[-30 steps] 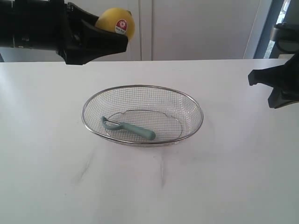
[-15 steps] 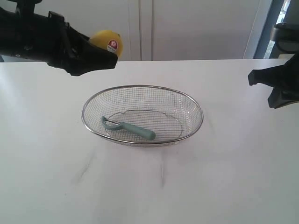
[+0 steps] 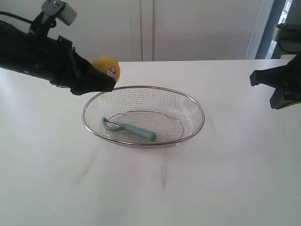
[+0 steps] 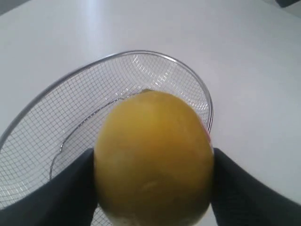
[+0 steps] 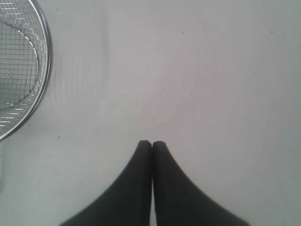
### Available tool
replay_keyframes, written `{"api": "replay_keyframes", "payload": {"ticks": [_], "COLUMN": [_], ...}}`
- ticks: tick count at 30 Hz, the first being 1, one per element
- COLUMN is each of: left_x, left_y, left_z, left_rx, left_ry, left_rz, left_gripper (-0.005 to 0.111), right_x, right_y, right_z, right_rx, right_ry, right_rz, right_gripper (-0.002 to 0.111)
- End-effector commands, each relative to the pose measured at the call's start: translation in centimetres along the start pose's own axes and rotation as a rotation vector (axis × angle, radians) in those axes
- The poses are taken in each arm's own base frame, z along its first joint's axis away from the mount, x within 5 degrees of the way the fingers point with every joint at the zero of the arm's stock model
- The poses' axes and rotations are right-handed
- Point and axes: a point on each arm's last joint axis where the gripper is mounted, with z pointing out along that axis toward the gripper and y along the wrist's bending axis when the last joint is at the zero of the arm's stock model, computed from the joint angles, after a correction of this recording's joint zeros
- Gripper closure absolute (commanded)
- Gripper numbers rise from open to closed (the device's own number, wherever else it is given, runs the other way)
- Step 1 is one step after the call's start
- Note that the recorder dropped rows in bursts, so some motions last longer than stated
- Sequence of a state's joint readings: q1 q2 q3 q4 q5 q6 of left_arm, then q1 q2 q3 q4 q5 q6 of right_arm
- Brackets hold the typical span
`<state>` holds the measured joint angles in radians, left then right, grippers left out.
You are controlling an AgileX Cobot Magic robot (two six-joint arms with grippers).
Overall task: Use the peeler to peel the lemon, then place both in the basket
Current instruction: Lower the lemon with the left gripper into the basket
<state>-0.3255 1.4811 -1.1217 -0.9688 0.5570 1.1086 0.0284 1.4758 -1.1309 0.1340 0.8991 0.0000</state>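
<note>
Left gripper has its matte black fingers clamped on either side of the lemon. It's smooth, round and bright yellow, with a little red-and-white sticker, held up in the air right by the basket's back-left rim. The basket is a shallow oval of fine silver wire mesh with a thick shiny rim. The slim teal plastic peeler lies flat inside. Right gripper is pinched shut on nothing over the plain white table.
</note>
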Motion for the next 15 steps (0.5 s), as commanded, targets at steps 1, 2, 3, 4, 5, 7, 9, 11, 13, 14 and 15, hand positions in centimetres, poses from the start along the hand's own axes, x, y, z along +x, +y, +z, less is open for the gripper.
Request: {"api": "replay_keyframes", "payload": {"ticks": [1,2,3,4,5,7,9,11,13,14,15], "left_x": [0.3,0.4,0.6,0.8,0.8,0.7,0.5,0.1,-0.1,-0.2,-0.4], "left_y": [0.5,0.6,0.8,0.9,1.1,1.6,2.3,3.0,3.7,4.1,4.4], "left_z": [0.6,0.9,1.1,1.4,1.6,1.9,2.2,2.6,3.1,3.4,3.7], "left_rx": [0.012,0.012,0.012,0.013,0.014,0.005,-0.012,-0.016,-0.022,-0.018,-0.015], "left_ry": [0.017,0.023,0.031,0.04,0.051,0.087,0.146,0.206,0.247,0.269,0.279], "left_rz": [-0.031,-0.036,-0.039,-0.042,-0.045,-0.062,-0.077,-0.074,-0.081,-0.085,-0.094], "left_gripper": [0.107,0.107,0.107,0.107,0.107,0.107,0.107,0.107,0.107,0.107,0.107], "right_x": [0.0,0.0,0.0,0.0,0.0,0.0,0.0,0.0,0.0,0.0,0.0], "right_y": [-0.3,-0.2,-0.2,-0.2,-0.2,-0.2,-0.2,-0.2,-0.2,-0.2,-0.2], "right_z": [-0.3,-0.3,-0.3,-0.3,-0.3,-0.3,-0.3,-0.3,-0.3,-0.3,-0.3], "right_rx": [0.005,0.004,0.004,0.004,0.004,0.004,0.004,0.004,0.004,0.004,0.004], "right_ry": [-0.018,-0.018,-0.018,-0.018,-0.018,-0.018,-0.018,-0.018,-0.018,-0.018,-0.018], "right_rz": [0.006,0.007,0.007,0.007,0.007,0.007,0.007,0.007,0.007,0.007,0.007], "right_gripper": [0.108,0.108,0.108,0.108,0.108,0.108,0.108,0.108,0.108,0.108,0.108]}}
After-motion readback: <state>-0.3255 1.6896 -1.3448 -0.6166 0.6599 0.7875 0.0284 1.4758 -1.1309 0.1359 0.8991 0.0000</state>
